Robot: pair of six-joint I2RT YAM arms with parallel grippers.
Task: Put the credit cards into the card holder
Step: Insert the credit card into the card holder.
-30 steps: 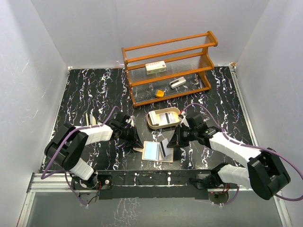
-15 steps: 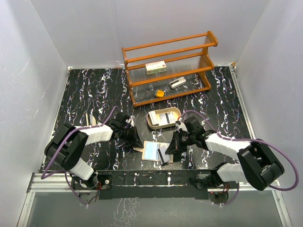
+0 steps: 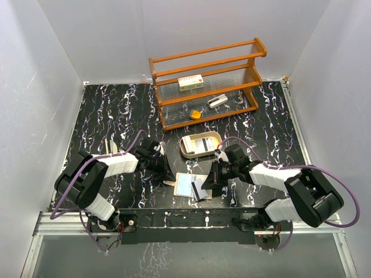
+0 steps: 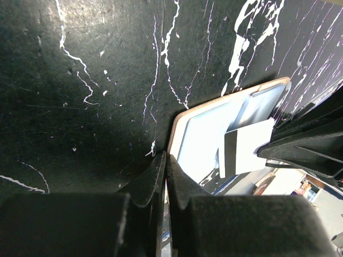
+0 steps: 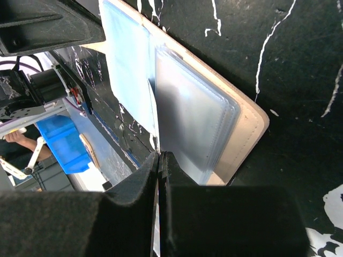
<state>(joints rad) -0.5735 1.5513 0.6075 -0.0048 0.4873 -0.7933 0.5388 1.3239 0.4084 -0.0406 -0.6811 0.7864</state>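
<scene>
The card holder [image 3: 184, 184] lies open on the black table, its clear pockets [image 5: 193, 118] facing up and its tan rim [image 5: 247, 128] showing. My left gripper [image 3: 166, 172] is shut on its left edge; the wallet's corner [image 4: 179, 128] meets the fingertips [image 4: 166, 158]. My right gripper [image 3: 204, 186] is shut on a thin credit card [image 4: 247, 151], white with a dark stripe, tilted over the wallet's right half. In the right wrist view that card runs edge-on out of the shut fingers [image 5: 159, 155]. More credit cards [image 3: 203, 145] lie in the oval tin.
The oval beige tray [image 3: 184, 148] sits just behind the wallet. A wooden shelf [image 3: 208, 81] at the back holds a white box [image 3: 190, 83], an orange block [image 3: 196, 114] and a small silver item [image 3: 217, 102]. A small pale object [image 3: 113, 146] lies at the left.
My right gripper has lowered the card a little over the wallet. The left gripper has stayed put on the wallet's edge.
</scene>
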